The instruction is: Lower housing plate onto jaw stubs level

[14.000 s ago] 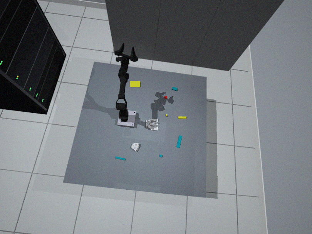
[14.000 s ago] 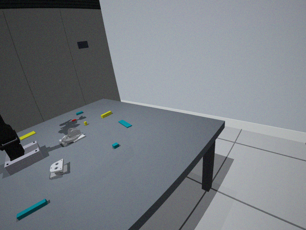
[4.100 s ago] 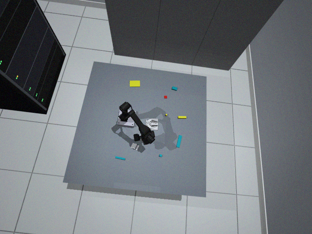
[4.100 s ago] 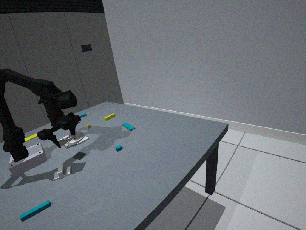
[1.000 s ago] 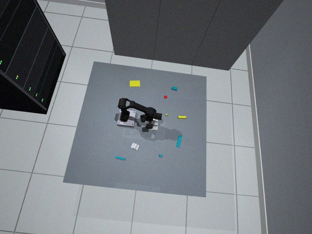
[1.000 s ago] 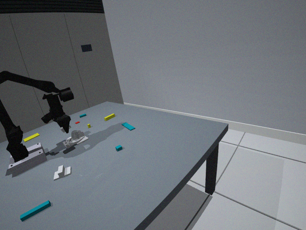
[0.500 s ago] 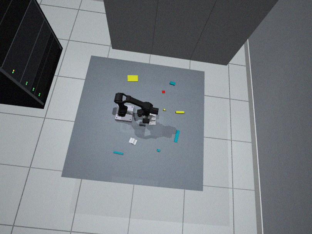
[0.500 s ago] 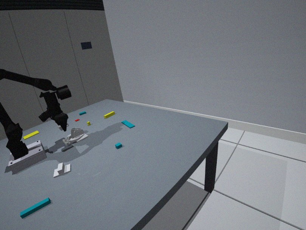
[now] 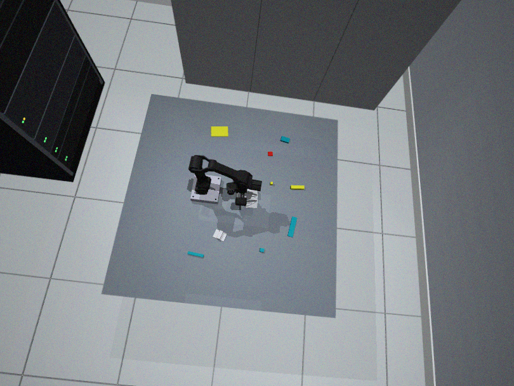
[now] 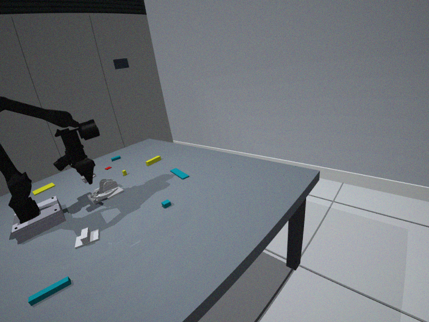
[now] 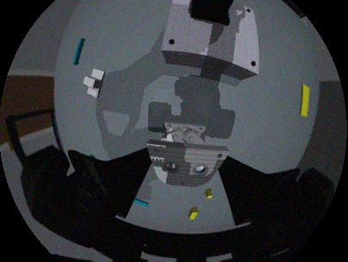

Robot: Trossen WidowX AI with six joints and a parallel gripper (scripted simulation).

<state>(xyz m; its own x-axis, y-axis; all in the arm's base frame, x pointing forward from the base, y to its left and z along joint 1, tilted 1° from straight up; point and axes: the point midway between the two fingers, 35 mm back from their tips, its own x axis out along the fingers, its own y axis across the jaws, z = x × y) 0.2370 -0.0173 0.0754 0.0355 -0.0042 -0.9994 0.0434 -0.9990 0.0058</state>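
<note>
1 arm (image 9: 226,168) (image 10: 34,111) (image 11: 211,10) bent, wrist (image 9: 242,182) (image 10: 72,143) pointing down, jaws wide apart w/ a load gripped.
</note>
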